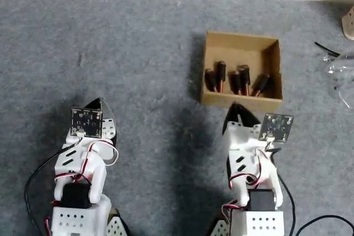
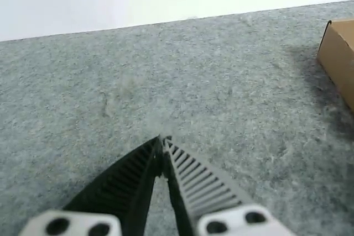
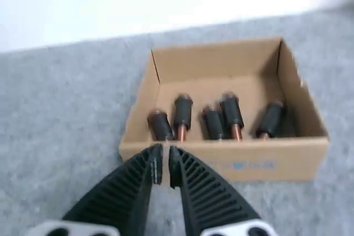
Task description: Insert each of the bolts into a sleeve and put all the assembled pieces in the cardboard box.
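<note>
The cardboard box (image 1: pixel 270 51) stands on the grey felt at the back right, and it holds several black sleeves with copper bolts (image 1: pixel 220 73) in them. The same box (image 3: pixel 166 75) and assembled pieces (image 3: pixel 182 113) lie just ahead of my right gripper (image 3: pixel 164 161), whose tips are shut with nothing between them, close to the near wall of the box. From above, my right gripper (image 1: pixel 239 110) sits just in front of that wall. My left gripper (image 2: pixel 164 145) is shut and empty over bare felt at the left (image 1: pixel 101 103), with a corner of the box (image 2: pixel 338 53) far off to its side.
Clear plastic items and a black cable (image 1: pixel 334 62) lie at the far right edge of the table. A pale object (image 1: pixel 348 23) sits at the right border. Open grey felt stretches across the left and middle.
</note>
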`<state>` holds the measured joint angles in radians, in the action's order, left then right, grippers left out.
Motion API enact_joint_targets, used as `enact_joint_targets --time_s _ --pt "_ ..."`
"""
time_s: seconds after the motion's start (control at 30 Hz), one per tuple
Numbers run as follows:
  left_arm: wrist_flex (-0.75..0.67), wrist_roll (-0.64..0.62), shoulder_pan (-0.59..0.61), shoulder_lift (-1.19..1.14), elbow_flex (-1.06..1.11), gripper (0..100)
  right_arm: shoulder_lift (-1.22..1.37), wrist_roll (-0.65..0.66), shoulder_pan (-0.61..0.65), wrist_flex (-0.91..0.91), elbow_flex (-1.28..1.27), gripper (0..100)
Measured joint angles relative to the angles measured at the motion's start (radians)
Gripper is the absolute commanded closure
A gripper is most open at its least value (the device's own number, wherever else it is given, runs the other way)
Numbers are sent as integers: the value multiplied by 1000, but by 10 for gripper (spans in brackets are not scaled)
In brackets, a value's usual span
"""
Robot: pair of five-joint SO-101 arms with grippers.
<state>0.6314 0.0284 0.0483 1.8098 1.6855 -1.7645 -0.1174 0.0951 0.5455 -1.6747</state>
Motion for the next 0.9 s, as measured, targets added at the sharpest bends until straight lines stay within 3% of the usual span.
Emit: enact_joint_targets --time_s 0.13,0.67,0.9 --pt "44 0 0 0 0 991 -6 0 0 81 0 992" --pt "675 0 9 0 0 993 -17 0 -23 632 0 992" --pt "713 0 9 0 0 993 -20 0 -44 637 0 992"
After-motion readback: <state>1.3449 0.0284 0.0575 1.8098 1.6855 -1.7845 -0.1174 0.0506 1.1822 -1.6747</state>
